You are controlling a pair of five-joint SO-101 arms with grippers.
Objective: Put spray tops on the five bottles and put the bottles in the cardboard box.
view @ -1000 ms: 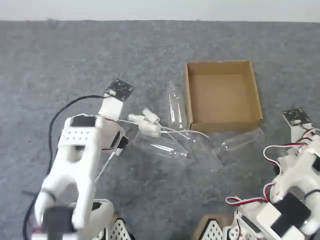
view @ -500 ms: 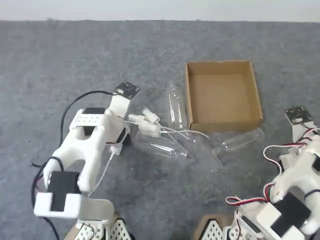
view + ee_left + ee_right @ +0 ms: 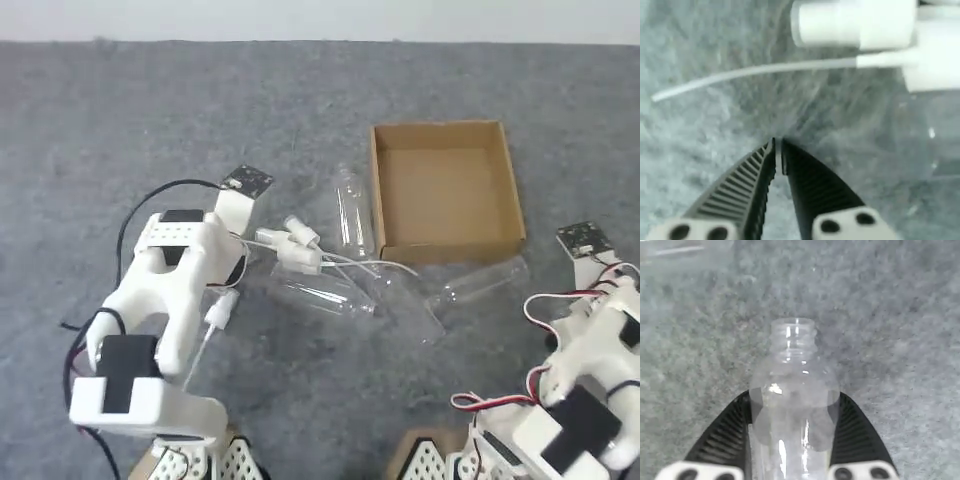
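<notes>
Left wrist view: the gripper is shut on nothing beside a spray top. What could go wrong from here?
The left gripper is shut and empty; moved as it is, it may shove the spray top or snag its thin tube rather than grasp it.
The right gripper holds a smooth clear bottle with an open neck; it might slip or twist when a top is pressed on.
Loose bottles lie by the spray tops and could roll if nudged.

one cardboard box (image 3: 447, 245) – four bottles (image 3: 352, 212) (image 3: 322, 293) (image 3: 408, 305) (image 3: 478, 282) lying loose, a fifth bottle (image 3: 792, 365) in the right claw (image 3: 794, 399) – at least four spray tops (image 3: 300, 234) (image 3: 290, 253) (image 3: 223, 306)
</notes>
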